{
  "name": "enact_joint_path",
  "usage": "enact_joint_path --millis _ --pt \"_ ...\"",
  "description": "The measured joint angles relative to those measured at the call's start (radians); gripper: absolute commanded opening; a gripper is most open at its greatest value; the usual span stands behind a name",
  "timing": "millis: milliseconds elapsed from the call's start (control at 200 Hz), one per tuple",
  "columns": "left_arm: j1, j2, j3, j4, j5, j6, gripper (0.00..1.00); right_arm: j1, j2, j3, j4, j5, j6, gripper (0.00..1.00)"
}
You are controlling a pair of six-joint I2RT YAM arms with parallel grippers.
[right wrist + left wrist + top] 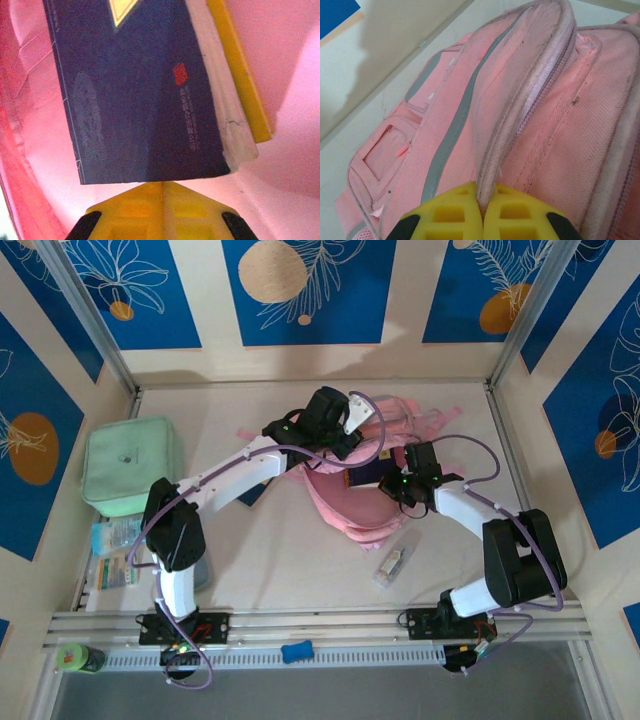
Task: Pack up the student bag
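The pink student bag (372, 508) lies in the middle of the table with its mouth held open. My left gripper (347, 437) is at the bag's far side. In the left wrist view its yellow fingers (451, 214) are shut on the bag's pink zip rim (492, 165), beside a grey stripe (451, 140). My right gripper (402, 487) reaches into the bag's mouth. Inside the pink lining (295, 165) lies a dark blue book (135, 95), with a yellow book (240, 75) beside it. The right gripper (162, 186) is shut, its tips right at the blue book's near edge.
A mint-green soft case (130, 465) sits at the left, with a light blue packet (115, 550) in front of it. A small clear pack (395, 562) lies right of centre near the front. A blue item (296, 651) and a green bottle (80, 657) rest at the front rail.
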Motion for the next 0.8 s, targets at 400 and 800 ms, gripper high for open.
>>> enact_joint_path --millis 400,800 --pt "0.002 -0.002 -0.021 -0.004 0.015 -0.005 0.05 0.052 -0.535 -0.040 -0.229 0.008 -0.119 0.24" --pt "0.007 -0.180 -0.227 0.035 0.120 -0.154 0.40 0.069 -0.586 0.082 -0.470 -0.166 -0.198 0.34"
